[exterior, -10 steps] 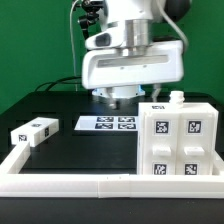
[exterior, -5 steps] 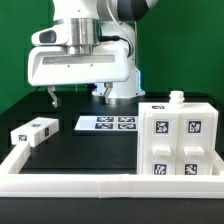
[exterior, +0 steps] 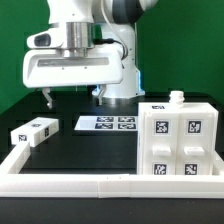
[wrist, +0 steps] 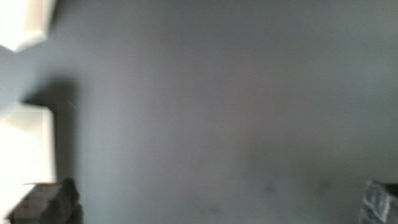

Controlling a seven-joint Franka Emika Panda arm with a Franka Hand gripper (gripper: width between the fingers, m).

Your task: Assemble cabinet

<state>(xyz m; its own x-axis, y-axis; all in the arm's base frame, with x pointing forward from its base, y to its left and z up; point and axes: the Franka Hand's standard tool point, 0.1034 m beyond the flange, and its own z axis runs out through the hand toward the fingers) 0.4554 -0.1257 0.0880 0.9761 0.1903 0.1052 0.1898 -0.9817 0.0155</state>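
The cabinet body (exterior: 180,140), a white boxy block with square tags on its front and a small knob on top, stands at the exterior view's right. A small white tagged block (exterior: 33,131) lies at the exterior view's left. My gripper (exterior: 73,96) hangs open and empty above the black table, between that block and the marker board (exterior: 108,123), touching nothing. In the wrist view the gripper (wrist: 210,202) shows only dark fingertips (wrist: 45,203) at the picture's edges, with blurred table between them and a white shape (wrist: 22,130) beside one of them.
A long white border rail (exterior: 100,186) runs along the table's front, and another (exterior: 8,158) runs along the exterior view's left side. The arm's white base (exterior: 120,60) stands behind the marker board. A green wall closes the back.
My gripper has swung from above the marker board toward the exterior view's left, and in the last half second only slightly further. It stays open. The parts have not moved.
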